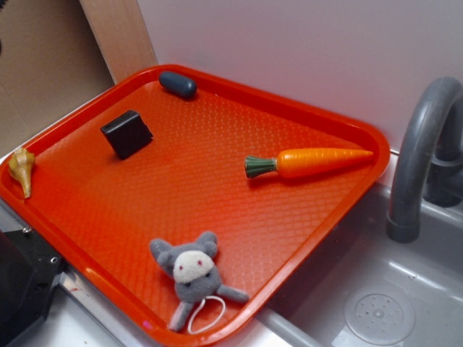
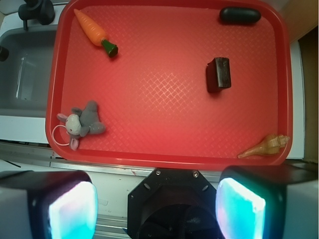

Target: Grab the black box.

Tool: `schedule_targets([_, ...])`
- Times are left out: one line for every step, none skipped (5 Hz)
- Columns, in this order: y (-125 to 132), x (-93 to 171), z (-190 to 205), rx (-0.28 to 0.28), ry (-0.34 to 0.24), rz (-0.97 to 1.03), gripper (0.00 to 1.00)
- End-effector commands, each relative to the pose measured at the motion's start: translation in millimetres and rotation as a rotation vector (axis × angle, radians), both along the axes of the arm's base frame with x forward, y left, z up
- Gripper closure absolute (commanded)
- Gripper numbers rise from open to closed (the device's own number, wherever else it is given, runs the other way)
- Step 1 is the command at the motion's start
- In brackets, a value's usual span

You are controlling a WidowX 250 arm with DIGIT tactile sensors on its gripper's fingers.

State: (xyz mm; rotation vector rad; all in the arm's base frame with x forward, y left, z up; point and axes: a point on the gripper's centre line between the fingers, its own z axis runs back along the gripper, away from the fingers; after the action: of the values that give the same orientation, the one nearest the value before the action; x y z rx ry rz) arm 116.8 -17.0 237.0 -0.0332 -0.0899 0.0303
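Observation:
The black box (image 1: 126, 133) is a small matte black square block standing on its narrow edge on the red tray (image 1: 217, 210), toward its far left. In the wrist view the black box (image 2: 219, 74) sits in the tray's upper right part. My gripper (image 2: 157, 206) hangs high over the counter at the tray's near edge, far from the box. Its two glowing pads (image 2: 72, 209) stand wide apart with nothing between them. In the exterior view only the robot's black base shows at the lower left; the gripper itself is out of view there.
On the tray also lie a toy carrot (image 1: 311, 162), a grey plush animal (image 1: 192, 271), a tan seashell (image 1: 22, 170) and a dark blue-grey capsule (image 1: 178, 84). A grey sink (image 1: 376, 303) with a faucet (image 1: 423, 159) lies to the right. A wall stands behind.

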Motion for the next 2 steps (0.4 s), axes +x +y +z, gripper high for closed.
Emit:
schedule_targets([0.0, 0.0, 0.0, 0.0, 0.0, 0.0, 0.0])
schedule_targets([38.6, 50.0, -50.0, 0.016, 0.074, -0.003, 0.0])
